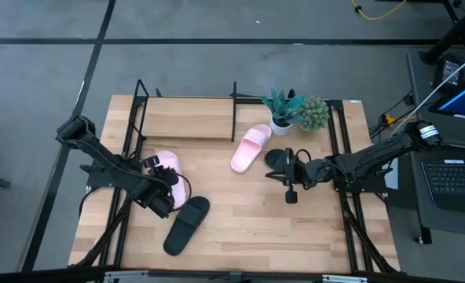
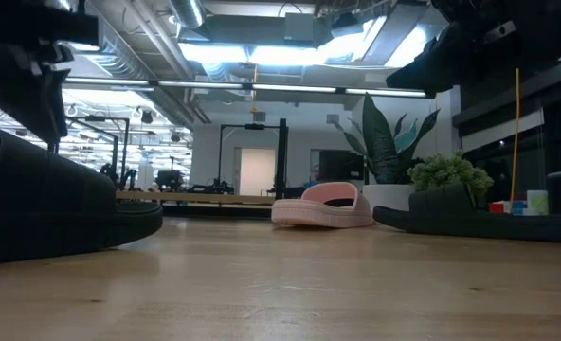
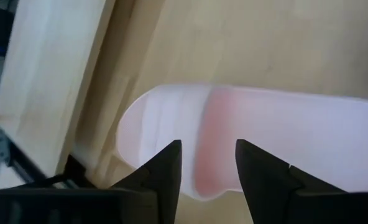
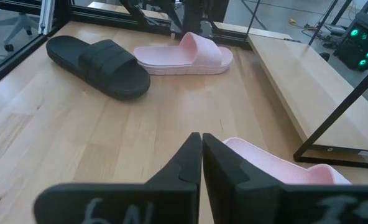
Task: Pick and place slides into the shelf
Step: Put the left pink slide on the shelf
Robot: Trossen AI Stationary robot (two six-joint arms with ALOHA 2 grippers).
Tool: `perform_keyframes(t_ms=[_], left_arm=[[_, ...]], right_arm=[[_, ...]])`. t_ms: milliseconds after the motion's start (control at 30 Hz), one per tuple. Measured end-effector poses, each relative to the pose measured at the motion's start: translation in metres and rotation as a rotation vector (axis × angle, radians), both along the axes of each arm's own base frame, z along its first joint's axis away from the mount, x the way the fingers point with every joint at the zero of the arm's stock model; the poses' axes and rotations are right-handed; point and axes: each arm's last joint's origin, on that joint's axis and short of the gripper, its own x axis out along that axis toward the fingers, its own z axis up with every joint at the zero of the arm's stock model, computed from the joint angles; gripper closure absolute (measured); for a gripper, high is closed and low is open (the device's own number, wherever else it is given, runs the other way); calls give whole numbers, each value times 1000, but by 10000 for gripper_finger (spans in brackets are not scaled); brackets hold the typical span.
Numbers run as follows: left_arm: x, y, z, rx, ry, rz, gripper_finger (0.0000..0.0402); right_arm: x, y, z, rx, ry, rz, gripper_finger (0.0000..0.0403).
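One light pink slide (image 1: 170, 165) (image 3: 277, 143) lies flat on the table just in front of the shelf (image 1: 187, 118), a black rod rack with a wooden base. My left gripper (image 1: 162, 179) (image 3: 207, 168) slants down over it, open, with a finger on either side of the slide's darker pink band. A black slide (image 1: 187, 224) (image 2: 44, 204) lies near the front edge. A second pink slide (image 1: 250, 148) (image 4: 283, 168) and another black slide (image 1: 278, 157) (image 2: 470, 220) lie mid-table. My right gripper (image 1: 284, 168) (image 4: 201, 155) hovers shut beside them, holding nothing. My left gripper stands open over the inner edge of the pink slide's strap, coming from above at a slant. Whether its fingertips (image 3: 168, 165) touch the slide I cannot tell; the slide lies flat on the table.
A potted plant (image 1: 295, 112) stands at the back, right of the shelf. Black side rails (image 1: 344, 157) run along the table's left and right edges. Bare wood (image 1: 256, 228) lies at the front centre.
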Motion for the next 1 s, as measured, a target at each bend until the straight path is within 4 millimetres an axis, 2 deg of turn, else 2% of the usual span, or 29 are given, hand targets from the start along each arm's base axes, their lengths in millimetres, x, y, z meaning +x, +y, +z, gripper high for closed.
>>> perform_keyframes(t_ms=[667, 1000], left_arm=[[-4, 18, -29, 20, 68, 15, 260], [-1, 29, -31, 26, 98, 41, 260]], right_arm=[[0, 0, 0, 0, 0, 0, 386], [0, 0, 0, -1, 1, 1, 386]])
